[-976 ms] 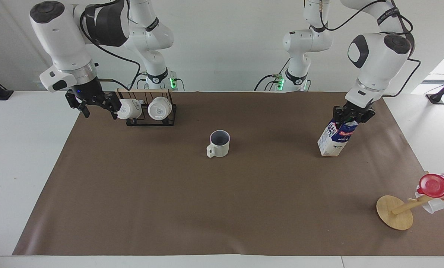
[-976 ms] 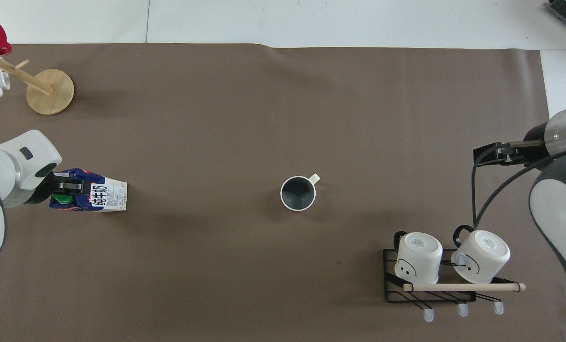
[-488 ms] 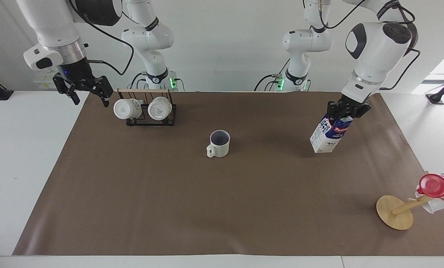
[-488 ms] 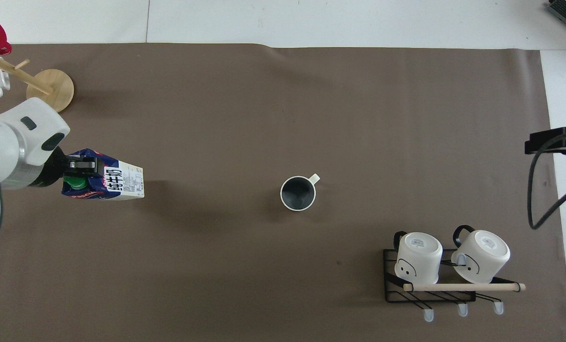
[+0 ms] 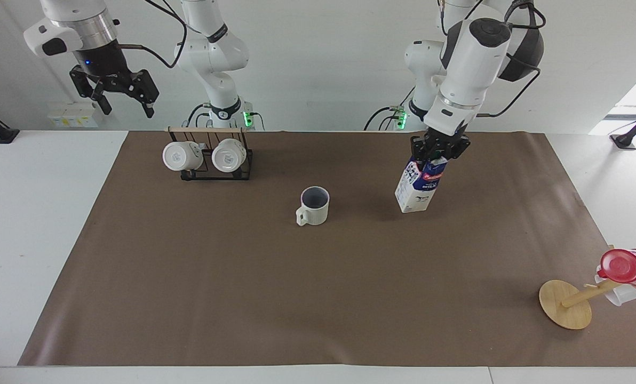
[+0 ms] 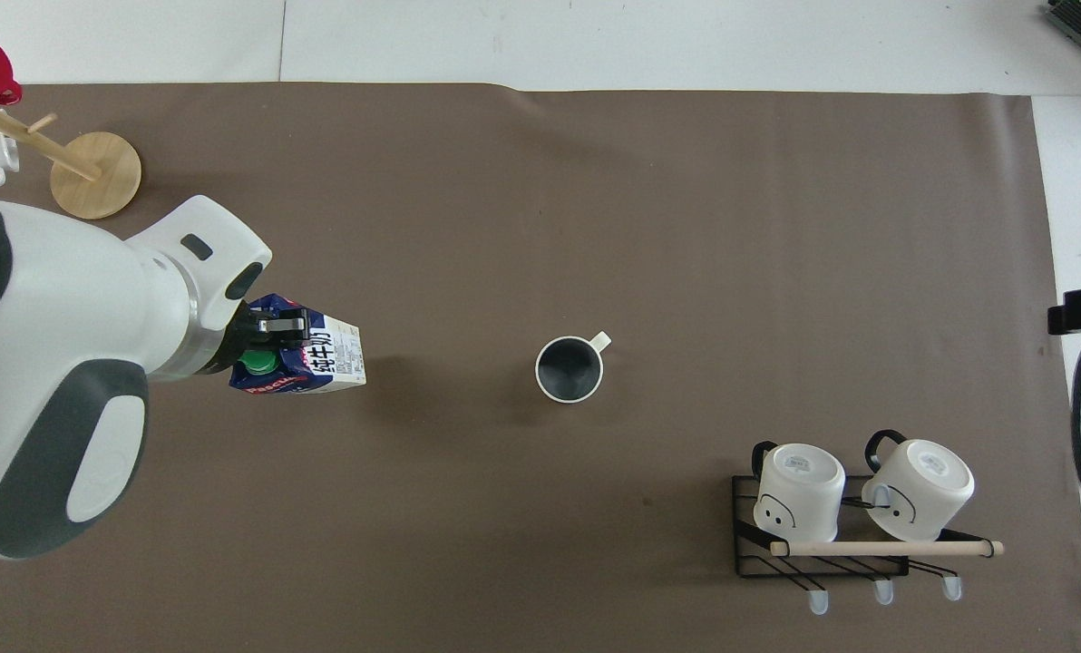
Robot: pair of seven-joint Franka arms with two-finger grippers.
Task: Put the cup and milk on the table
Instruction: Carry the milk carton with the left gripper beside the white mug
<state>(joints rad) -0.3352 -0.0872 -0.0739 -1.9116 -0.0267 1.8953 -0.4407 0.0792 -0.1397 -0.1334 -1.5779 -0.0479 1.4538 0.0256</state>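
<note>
Smooth white ceramic cup (image 5: 314,206) is sitting on the brown paper-covered surface (image 5: 243,277); the left end effector (image 5: 437,151) is pinching the blue-white gable-top milk carton (image 5: 419,185), while the right end effector (image 5: 116,92) is hanging spread.

Red cup (image 5: 628,266) cut by frame edge, milk (image 5: 419,184) top hidden in left claw (image 5: 438,152)

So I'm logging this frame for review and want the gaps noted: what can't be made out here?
- Right claw: in the overhead view the frame's edge cuts it off.
- White mug on the tipped wooden stand: largely hidden in the facing view by the red cup.
</note>
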